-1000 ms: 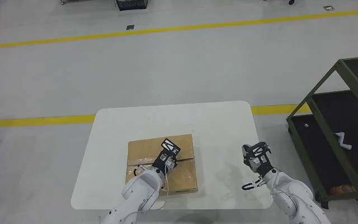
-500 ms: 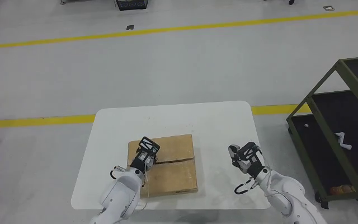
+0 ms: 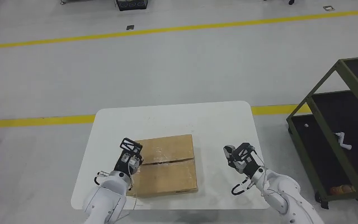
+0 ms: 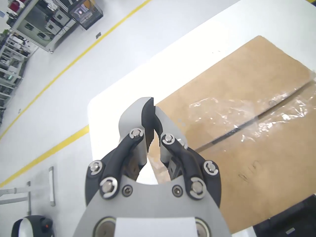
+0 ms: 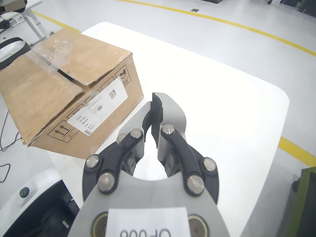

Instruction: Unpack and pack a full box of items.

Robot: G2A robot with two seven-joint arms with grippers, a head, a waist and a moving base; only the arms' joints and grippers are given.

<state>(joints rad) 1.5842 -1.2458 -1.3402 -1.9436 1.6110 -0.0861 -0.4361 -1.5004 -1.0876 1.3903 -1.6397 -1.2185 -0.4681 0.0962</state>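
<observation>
Cardboard box (image 4: pixel 234 80), left claw (image 4: pixel 151 103) at edge

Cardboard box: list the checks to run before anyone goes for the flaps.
1. Top of cardboard box rid of clear tape: not ok, it bridges the flaps.
2. Flaps lifted: not ok, closed.
3. Nothing in left end effector: ok, shut, above the box's edge.
4. Nothing in right end effector: ok, shut, above bare table.
5. Contents known: cannot tell.
</observation>
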